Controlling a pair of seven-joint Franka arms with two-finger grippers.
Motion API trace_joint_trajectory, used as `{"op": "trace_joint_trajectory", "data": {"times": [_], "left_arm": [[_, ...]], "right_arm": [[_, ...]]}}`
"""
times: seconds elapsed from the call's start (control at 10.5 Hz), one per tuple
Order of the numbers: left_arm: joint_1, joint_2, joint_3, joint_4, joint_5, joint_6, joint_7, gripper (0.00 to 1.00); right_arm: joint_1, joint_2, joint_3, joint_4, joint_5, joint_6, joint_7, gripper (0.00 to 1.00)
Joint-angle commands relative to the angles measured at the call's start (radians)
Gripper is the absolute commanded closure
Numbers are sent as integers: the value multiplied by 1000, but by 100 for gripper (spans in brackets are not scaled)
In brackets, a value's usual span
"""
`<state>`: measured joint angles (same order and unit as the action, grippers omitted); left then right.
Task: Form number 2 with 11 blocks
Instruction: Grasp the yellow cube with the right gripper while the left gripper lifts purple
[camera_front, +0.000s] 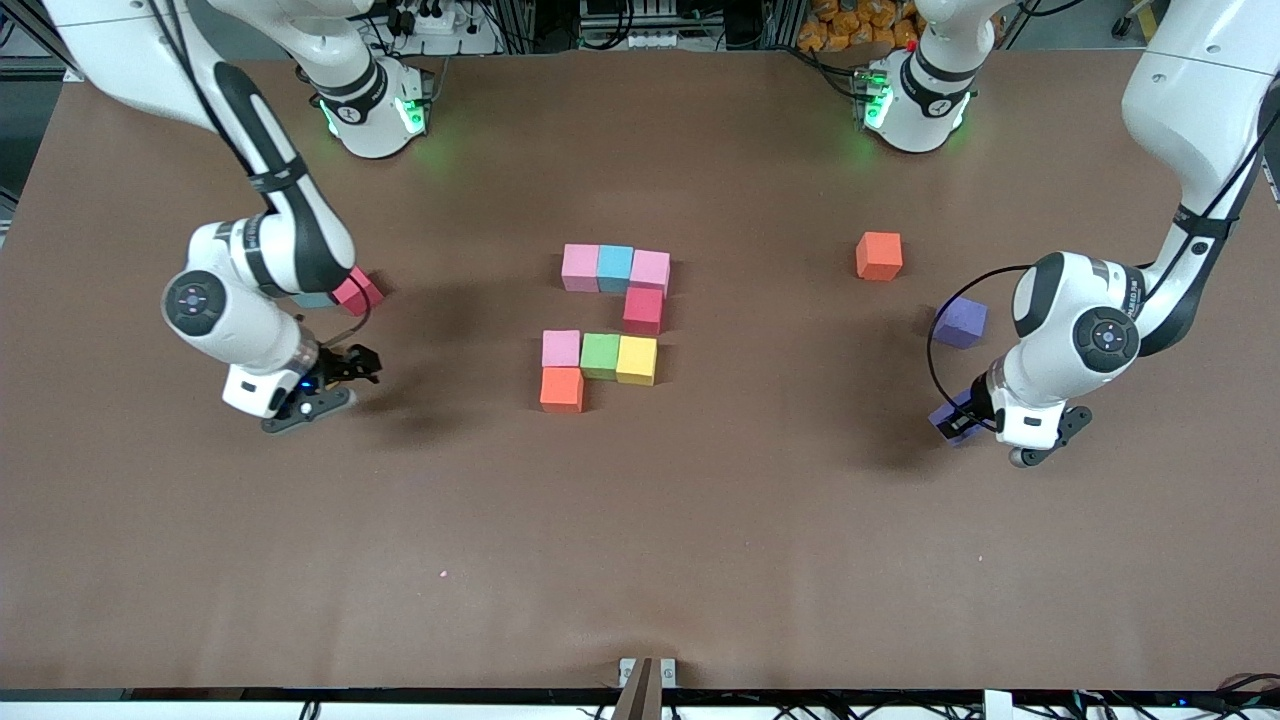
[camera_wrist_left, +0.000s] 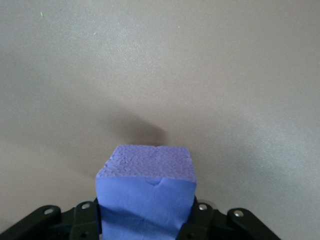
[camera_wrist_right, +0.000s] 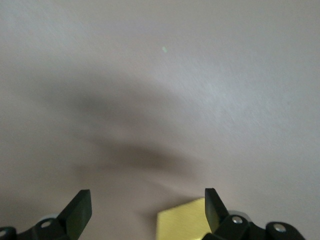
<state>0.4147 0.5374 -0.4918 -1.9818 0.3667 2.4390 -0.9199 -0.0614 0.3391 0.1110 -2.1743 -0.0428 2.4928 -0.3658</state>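
At the middle of the brown table (camera_front: 700, 560) a partly built number 2 (camera_front: 606, 325) is laid out from 8 blocks. Its top row, farthest from the front camera, is made of a pink block (camera_front: 580, 267), a light blue block (camera_front: 615, 267) and a second pink block (camera_front: 650, 270), all touching. A crimson block (camera_front: 643, 309) is set just below the second pink one. The next row is formed by a third pink block (camera_front: 561, 348), a green block (camera_front: 600, 355) and a yellow block (camera_front: 637, 359). An orange block (camera_front: 562, 389) is placed nearest the camera, under the third pink one.

The left gripper (camera_front: 965, 420) is found toward the left arm's end of the table, and a purple block (camera_wrist_left: 146, 192) is clamped between its fingers (camera_wrist_left: 85, 222). A second purple block (camera_front: 960, 322) and a loose orange block (camera_front: 879, 255) lie near that arm, well apart from the figure.

The right gripper (camera_front: 330, 385) is held low over bare table toward the right arm's end, with its fingers (camera_wrist_right: 77, 210) spread wide and nothing between them. In the right wrist view a yellow block (camera_wrist_right: 182, 219) is seen beside 1 finger. A loose crimson block (camera_front: 357, 291) is partly hidden by the right arm, with a bluish block (camera_front: 312, 299) just beside it.
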Motion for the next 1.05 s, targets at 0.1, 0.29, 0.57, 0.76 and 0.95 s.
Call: {"op": "trace_joint_trajectory", "data": {"times": [0.1,0.29,0.57,0.76,0.95], "left_arm": [[-7,-31,-2,-3,20,-6,-53,59],[-7,-31,-2,6,20,-17,-54,58],[-10,-30,-4,8,20,-17,-54,58],[-10,-30,-4,8,20,-17,-54,58],[-8,-28,-4,8,20,-17,-54,58]], "right_arm": [[-79,-35,18,-65,-8,24,-247,0],[-84,-37,15,-67,-8,20,-335,0],[-109,-32,15,-96,-9,24,-404,0],[-135,-25,15,-116,-9,29,-448,0],[-149,-12,15,-142,-9,66,-455,0]]}}
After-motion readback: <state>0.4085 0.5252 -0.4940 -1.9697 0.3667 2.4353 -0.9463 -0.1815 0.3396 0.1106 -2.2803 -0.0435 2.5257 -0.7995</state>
